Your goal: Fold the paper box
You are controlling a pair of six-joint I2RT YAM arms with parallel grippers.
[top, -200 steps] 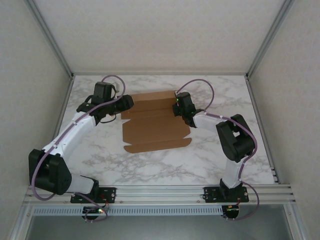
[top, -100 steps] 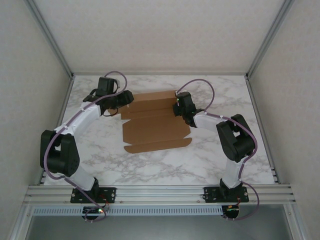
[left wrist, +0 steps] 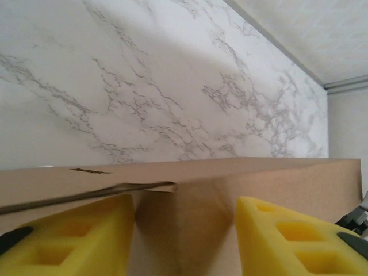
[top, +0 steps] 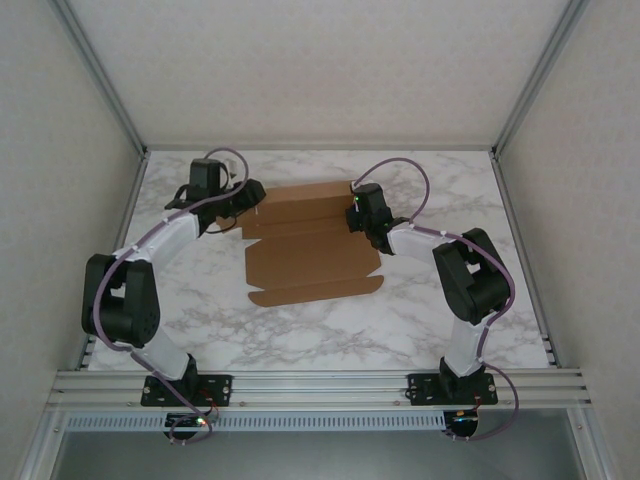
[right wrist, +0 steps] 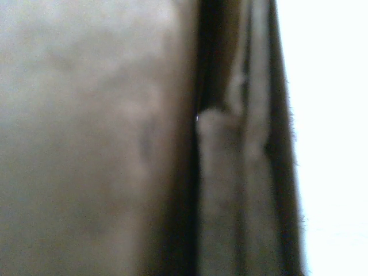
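The paper box [top: 310, 245] is a partly folded brown cardboard sheet with flaps, lying in the middle of the marble table [top: 300, 330]. My left gripper [top: 254, 196] is at the sheet's far left corner. In the left wrist view its yellow fingers [left wrist: 75, 236] stand apart, the left gripper [left wrist: 184, 210] is open, and a raised edge of the paper box [left wrist: 259, 178] runs across just beyond them. My right gripper [top: 357, 213] holds the sheet's far right end. The right wrist view has blurred cardboard [right wrist: 86, 144] pressed close to the lens, hiding the jaws.
Bare marble lies in front of the sheet and to both sides. White walls and aluminium posts [top: 105, 90] close in the table at the left, back and right. An aluminium rail [top: 320, 385] with both arm bases runs along the near edge.
My left arm has lifted its elbow and the left gripper has moved slightly back along the sheet's far left corner, with its fingers closer together. The right arm and the sheet have stayed put.
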